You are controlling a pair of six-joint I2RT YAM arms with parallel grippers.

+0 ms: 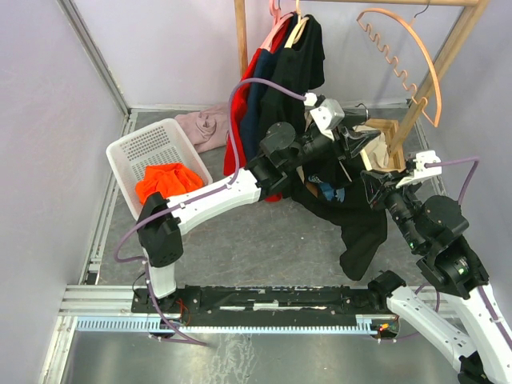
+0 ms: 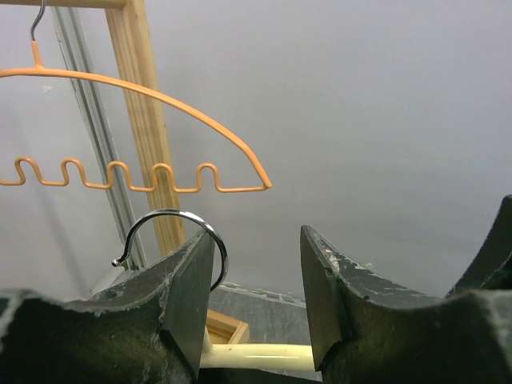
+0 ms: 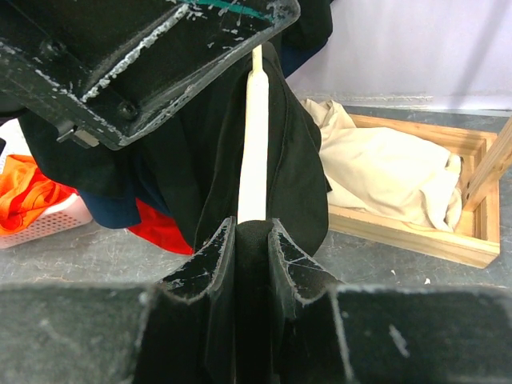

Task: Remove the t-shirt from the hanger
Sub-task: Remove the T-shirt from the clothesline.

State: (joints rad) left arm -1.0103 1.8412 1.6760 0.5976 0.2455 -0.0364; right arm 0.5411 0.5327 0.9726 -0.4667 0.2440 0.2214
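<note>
While the black t-shirt (image 1: pixel 360 224) hangs just in front of the tall wooden clothes rack (image 1: pixel 240 40), strip it off its cream wooden hanger (image 3: pixel 254 136).
Your right end effector (image 3: pixel 252 228) is pinched shut on black cloth at the hanger's tip, so pull along that arm, away from the rack, so nothing snags. Your left end effector (image 2: pixel 256 240) sits about the hanger's neck beside the metal hook (image 2: pixel 172 216), fingers apart. It does not grip yet, so close it first. Count: two end effectors, one empty orange wire hanger (image 1: pixel 404 48), one white plastic basket (image 1: pixel 128 152), one wooden tray (image 3: pixel 416 240).
</note>
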